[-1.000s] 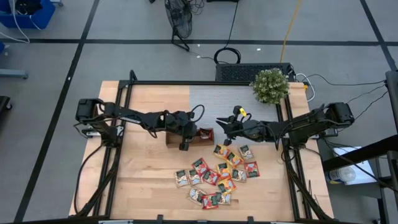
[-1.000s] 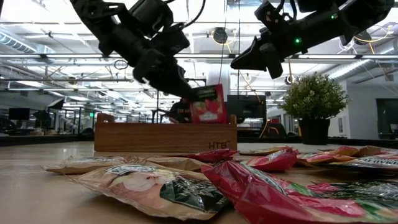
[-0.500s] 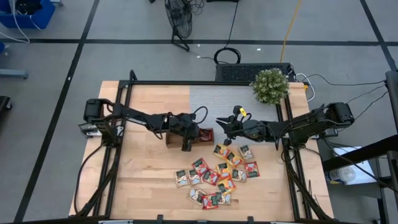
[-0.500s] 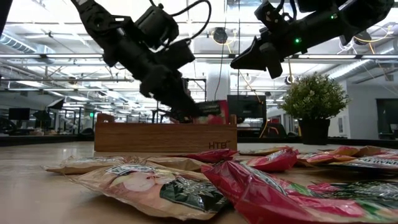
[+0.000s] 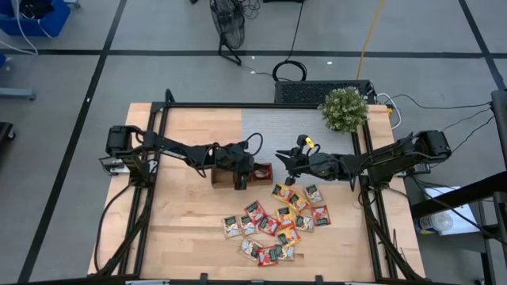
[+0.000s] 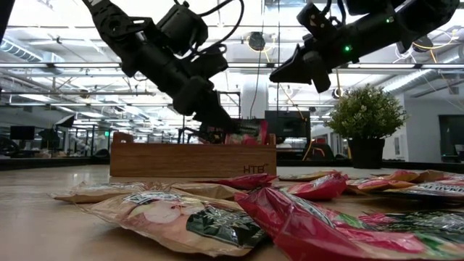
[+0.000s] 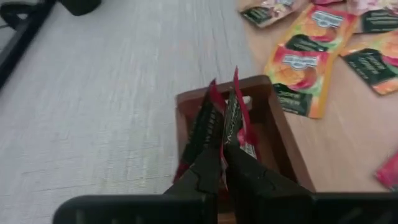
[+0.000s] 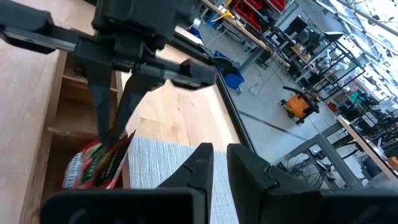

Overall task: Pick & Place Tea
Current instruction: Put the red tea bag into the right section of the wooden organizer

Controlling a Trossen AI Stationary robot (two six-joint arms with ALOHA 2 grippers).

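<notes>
Left gripper [image 7: 225, 134]: down in the tray's right-end compartment, fingers pinched on a red sachet [image 7: 238, 118].
Tray [image 5: 218, 179]: wooden, three compartments; right-end one holds upright red sachets, the others empty.
Right gripper [image 5: 280, 155]: raised just right of the tray, jaws nearly closed, nothing between them.
Loose sachets [image 5: 273, 224]: red, orange and beige, scattered flat on the table [image 5: 182, 229] near the tray.
Potted plant [image 5: 344, 109]: table's far right corner.

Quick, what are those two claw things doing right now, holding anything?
Left tool: closed on a red tea sachet, down in the wooden tray.
Right tool: closed, holding nothing, raised above the table.
</notes>
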